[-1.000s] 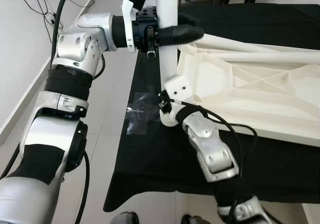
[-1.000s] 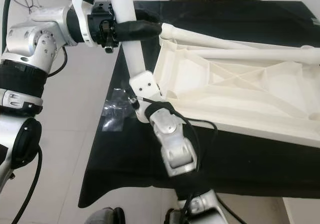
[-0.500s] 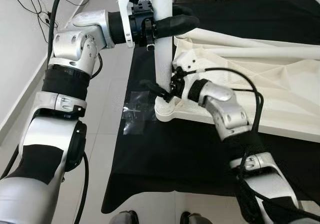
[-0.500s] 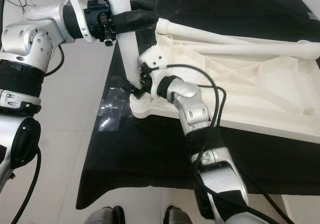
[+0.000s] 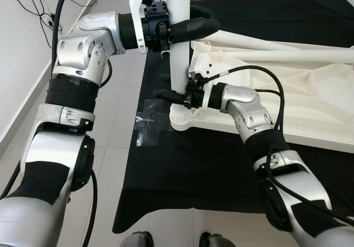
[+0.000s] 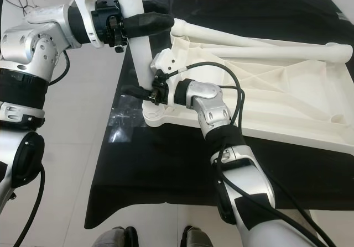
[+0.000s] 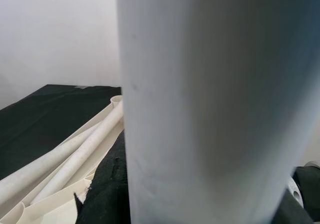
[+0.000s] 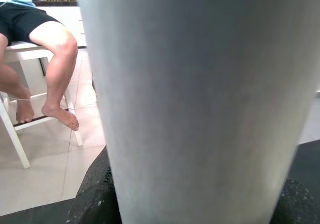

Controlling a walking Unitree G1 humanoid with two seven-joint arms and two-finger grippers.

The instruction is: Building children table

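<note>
A white table leg (image 5: 179,53) stands upright with its foot in the corner socket (image 5: 185,123) of the white tabletop (image 5: 287,92). The tabletop lies upside down on the black-covered table (image 5: 182,169). My left gripper (image 5: 188,29) is shut on the leg high up, coming in from the left. My right gripper (image 5: 168,92) is shut on the same leg low down, just above the socket. Both wrist views show the leg (image 7: 210,108) pressed close between the fingers (image 8: 95,199). Two more white legs (image 6: 249,37) lie flat along the tabletop's far side.
A clear plastic bag (image 5: 149,126) lies on the black cloth left of the socket. The table's left edge drops to tiled floor (image 5: 119,120), with a wall and cables (image 5: 38,9) beyond. A seated person's bare legs (image 8: 55,48) are on a white stool.
My right arm swung round above the tabletop's corner and closed on the leg's lower part. The leg stayed upright.
</note>
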